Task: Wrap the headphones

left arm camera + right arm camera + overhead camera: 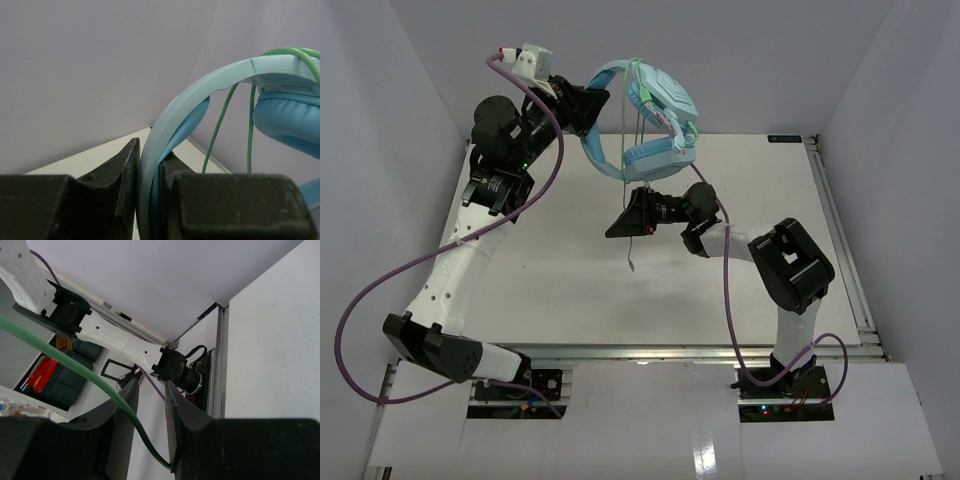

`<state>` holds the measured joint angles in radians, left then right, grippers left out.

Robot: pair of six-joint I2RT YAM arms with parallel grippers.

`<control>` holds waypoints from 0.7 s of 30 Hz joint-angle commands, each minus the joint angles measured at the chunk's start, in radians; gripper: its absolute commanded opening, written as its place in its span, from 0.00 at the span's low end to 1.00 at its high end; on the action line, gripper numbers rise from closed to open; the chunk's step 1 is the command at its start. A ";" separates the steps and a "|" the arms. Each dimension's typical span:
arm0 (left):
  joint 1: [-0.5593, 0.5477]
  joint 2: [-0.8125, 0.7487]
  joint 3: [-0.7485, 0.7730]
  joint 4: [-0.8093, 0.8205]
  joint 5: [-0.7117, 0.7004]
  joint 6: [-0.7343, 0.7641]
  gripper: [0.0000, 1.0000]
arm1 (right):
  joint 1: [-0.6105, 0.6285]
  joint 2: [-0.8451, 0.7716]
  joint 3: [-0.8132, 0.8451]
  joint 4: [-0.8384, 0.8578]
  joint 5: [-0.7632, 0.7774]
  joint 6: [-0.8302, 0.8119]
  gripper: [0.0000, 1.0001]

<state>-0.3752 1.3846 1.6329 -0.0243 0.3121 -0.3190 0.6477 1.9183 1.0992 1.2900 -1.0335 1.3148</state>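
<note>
Left hand [150,167]: clamped on the headband [200,95], holding the headphones [655,95] aloft over the counter's [570,290] far edge. Right hand [151,390]: parted slightly, with the cable [75,365] running loose through the gap. Advice: guide the cable under light tension, laying each of the loops beside the last 1. Only the top view shows the plug [633,266] dangling; only the right wrist view shows the gap.
</note>
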 commanded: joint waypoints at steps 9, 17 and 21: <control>0.001 0.048 0.113 0.041 -0.265 0.015 0.00 | 0.064 -0.224 -0.167 0.387 0.058 -0.158 0.33; 0.001 0.072 0.096 0.086 -0.376 0.008 0.00 | 0.066 -0.335 -0.263 0.289 0.094 -0.287 0.33; 0.001 0.082 0.096 0.097 -0.408 0.008 0.00 | 0.072 -0.372 -0.282 0.255 0.107 -0.316 0.33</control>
<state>-0.3752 1.4850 1.6947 -0.0206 -0.0178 -0.2739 0.7095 1.5996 0.8364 1.3017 -0.9599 1.0756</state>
